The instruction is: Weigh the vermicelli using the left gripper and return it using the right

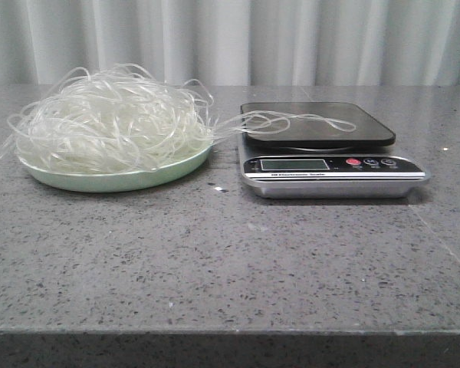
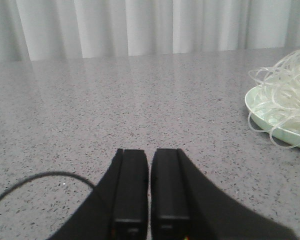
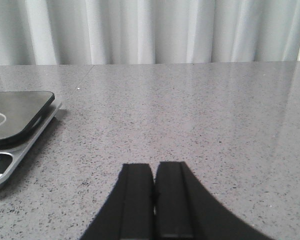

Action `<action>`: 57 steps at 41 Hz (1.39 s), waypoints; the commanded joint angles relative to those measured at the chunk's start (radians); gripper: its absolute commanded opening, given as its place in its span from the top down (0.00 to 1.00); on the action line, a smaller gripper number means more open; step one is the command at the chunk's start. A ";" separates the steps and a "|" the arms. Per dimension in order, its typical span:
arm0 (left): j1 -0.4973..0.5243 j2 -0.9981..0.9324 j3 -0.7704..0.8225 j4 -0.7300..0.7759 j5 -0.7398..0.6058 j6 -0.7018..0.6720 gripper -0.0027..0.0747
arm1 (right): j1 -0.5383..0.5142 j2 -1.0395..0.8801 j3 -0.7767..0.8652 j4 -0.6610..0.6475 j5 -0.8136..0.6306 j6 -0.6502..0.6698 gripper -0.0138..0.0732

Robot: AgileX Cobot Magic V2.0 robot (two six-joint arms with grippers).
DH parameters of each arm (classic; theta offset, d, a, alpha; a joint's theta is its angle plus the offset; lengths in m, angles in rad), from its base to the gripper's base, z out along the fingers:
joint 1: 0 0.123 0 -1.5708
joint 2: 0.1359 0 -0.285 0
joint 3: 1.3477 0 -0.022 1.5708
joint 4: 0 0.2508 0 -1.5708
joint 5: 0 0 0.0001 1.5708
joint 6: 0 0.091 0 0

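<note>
Claws [image 2: 149, 200] [image 3: 155, 200] both resting closed and empty near the desk [image 1: 230, 253]. Farther back, vermicelli [image 1: 111, 123] piling on the plate [image 1: 115, 180], one loop [image 1: 307, 120] trailing onto the scale [image 1: 322, 146]. Risking strands snagging, slipping, spilling during lifting.

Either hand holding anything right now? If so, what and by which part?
Nothing held. Left hand and right hand are both shut and empty, over bare table. The vermicelli lies on its plate, one strand trailing onto the scale.
</note>
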 commanded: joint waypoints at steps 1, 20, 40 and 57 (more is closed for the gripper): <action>0.002 -0.020 0.008 -0.008 -0.074 -0.002 0.78 | -0.008 -0.016 -0.008 -0.007 -0.085 -0.001 0.67; 0.002 -0.020 0.008 -0.008 -0.107 -0.002 0.78 | -0.008 -0.016 -0.008 -0.007 -0.085 -0.001 0.67; 0.004 0.001 -0.129 -0.213 -0.448 -0.009 0.78 | -0.008 -0.016 -0.008 -0.007 -0.085 -0.001 0.67; 0.002 0.511 -0.871 -0.180 0.018 -0.009 0.78 | -0.008 -0.016 -0.008 -0.007 -0.090 -0.001 0.67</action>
